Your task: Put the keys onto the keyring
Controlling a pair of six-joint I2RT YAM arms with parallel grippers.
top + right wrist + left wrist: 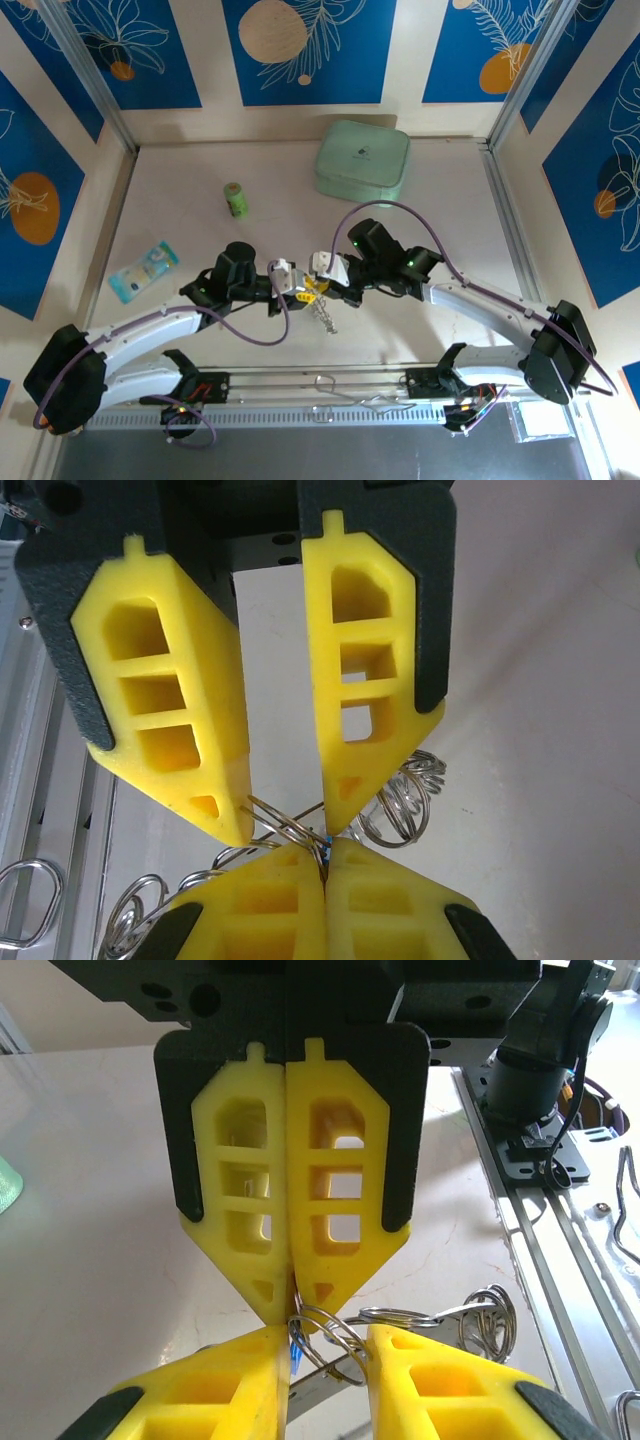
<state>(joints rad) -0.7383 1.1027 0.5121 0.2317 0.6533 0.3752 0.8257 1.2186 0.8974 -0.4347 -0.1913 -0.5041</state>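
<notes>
A small silver split ring (320, 1313) of the keyring hangs above the table between the two yellow grippers, which meet tip to tip. My left gripper (330, 1360) has its fingers a ring's width apart, and the ring (281, 821) spans the gap touching both. My right gripper (326, 852) is shut, with a blue sliver of the silvery-blue key (327, 841) at its pinch and the ring's wire running into the same seam. A flat silver key shaft (325, 1378) lies under the ring. More linked rings (490, 1318) dangle behind. In the top view both grippers (309, 285) meet mid-table over a dangling chain (325, 318).
A mint-green rounded case (362, 160) stands at the back, a green cylinder (236, 199) to its left, and a blue packet (143, 270) at the far left. Wire hooks (330, 385) lie on the front rail between the arm bases.
</notes>
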